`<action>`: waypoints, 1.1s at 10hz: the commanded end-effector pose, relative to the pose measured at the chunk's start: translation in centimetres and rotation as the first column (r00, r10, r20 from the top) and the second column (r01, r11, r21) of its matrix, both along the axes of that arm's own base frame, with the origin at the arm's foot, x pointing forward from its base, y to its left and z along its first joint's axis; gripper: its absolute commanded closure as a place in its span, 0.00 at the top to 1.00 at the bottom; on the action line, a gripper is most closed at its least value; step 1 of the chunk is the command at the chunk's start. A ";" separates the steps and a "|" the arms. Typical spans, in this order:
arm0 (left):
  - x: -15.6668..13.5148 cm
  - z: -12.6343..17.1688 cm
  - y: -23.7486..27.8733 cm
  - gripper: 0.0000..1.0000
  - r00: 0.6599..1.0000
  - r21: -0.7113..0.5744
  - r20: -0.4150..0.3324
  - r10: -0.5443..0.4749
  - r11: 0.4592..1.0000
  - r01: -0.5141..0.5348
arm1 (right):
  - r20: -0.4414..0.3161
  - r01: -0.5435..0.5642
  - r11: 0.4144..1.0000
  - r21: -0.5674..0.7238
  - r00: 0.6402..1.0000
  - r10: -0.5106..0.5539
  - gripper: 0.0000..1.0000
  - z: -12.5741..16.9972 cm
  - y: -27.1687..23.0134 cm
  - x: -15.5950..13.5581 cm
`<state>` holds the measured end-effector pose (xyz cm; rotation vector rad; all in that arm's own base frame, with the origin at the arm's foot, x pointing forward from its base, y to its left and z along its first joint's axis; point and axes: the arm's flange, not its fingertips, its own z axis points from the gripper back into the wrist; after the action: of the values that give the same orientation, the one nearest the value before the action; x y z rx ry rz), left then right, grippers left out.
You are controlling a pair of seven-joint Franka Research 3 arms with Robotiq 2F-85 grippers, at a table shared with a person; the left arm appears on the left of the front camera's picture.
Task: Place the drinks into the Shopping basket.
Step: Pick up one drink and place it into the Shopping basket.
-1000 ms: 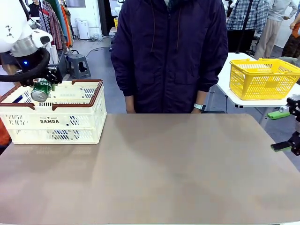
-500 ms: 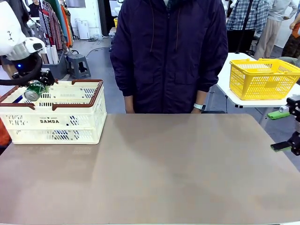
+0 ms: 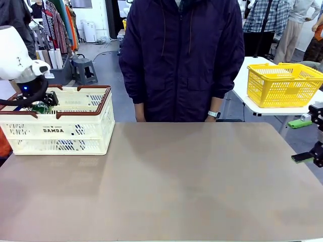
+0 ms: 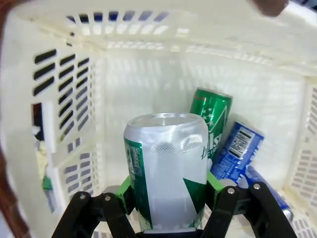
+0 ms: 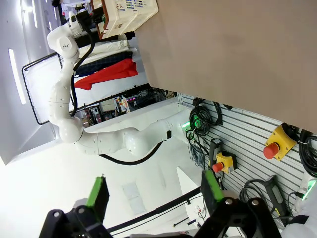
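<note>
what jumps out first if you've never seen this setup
The left gripper, shut on a green can, reaches down inside the cream DAMDA shopping basket at the table's left end. Another green can and two blue cans already lie on its floor. A person in a dark jacket stands across the table.

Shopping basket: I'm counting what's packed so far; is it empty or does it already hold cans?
Not empty. Inside the basket, a green can and two blue cans lie on the bottom, and the left gripper holds another green can.
</note>
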<state>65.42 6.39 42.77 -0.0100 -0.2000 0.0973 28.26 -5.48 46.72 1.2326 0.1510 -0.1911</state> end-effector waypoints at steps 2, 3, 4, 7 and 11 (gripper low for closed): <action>0.0 -0.8 -0.6 0.00 0.999 0.016 -0.032 0.013 1.000 -0.013 | 0.017 -0.018 1.000 -0.008 1.000 0.019 1.00 0.1 -0.4 0.0; 0.2 -1.3 -0.8 0.00 0.999 0.008 -0.043 0.002 1.000 -0.001 | 0.017 -0.018 1.000 -0.008 1.000 0.019 1.00 0.1 -0.4 0.0; 0.4 -1.3 -0.8 0.25 0.999 0.013 -0.047 0.001 1.000 -0.001 | 0.017 -0.018 1.000 -0.008 1.000 0.019 1.00 0.1 -0.4 0.0; 0.3 -1.3 -0.7 1.00 0.998 0.017 -0.055 0.006 1.000 -0.005 | 0.017 -0.018 1.000 -0.008 1.000 0.019 1.00 0.1 -0.4 0.0; 0.2 -0.8 -1.2 1.00 0.999 0.007 -0.043 -0.026 1.000 0.026 | 0.017 -0.018 1.000 -0.008 1.000 0.019 1.00 0.1 -0.4 0.0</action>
<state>65.75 5.27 41.31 -0.0051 -0.1573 0.0892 28.26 -5.48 46.72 1.2327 0.1511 -0.1910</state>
